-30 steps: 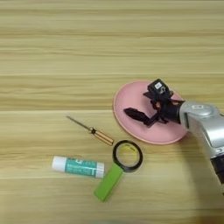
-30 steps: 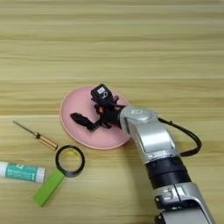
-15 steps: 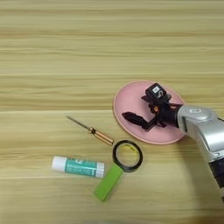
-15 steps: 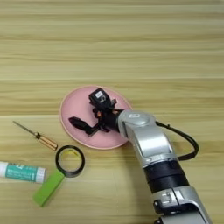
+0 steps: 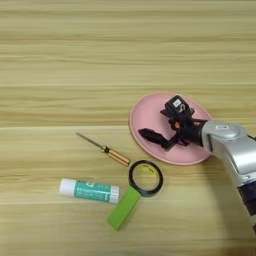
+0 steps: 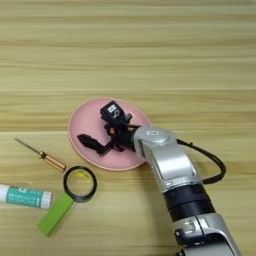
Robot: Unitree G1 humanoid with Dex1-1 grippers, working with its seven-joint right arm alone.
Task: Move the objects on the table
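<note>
Arm (image 6: 175,180) comes up from the table's bottom right edge, bent left so the gripper (image 5: 162,126) sits over the plate (image 5: 150,117) with fingers spread wide, holding nothing. Ring (image 5: 145,178) sits just below the plate, touching the block (image 5: 123,208); screwdriver (image 5: 104,149) and glue stick (image 5: 89,190) lie left.

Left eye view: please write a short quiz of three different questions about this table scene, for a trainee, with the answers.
1. True or false: the hand is over the pink plate.
2. Which thing touches the black ring? A) glue stick B) green block C) screwdriver
3. Fill in: the glue stick lies to the ____ of the green block.

Key: 1 true; 2 B; 3 left.
</note>
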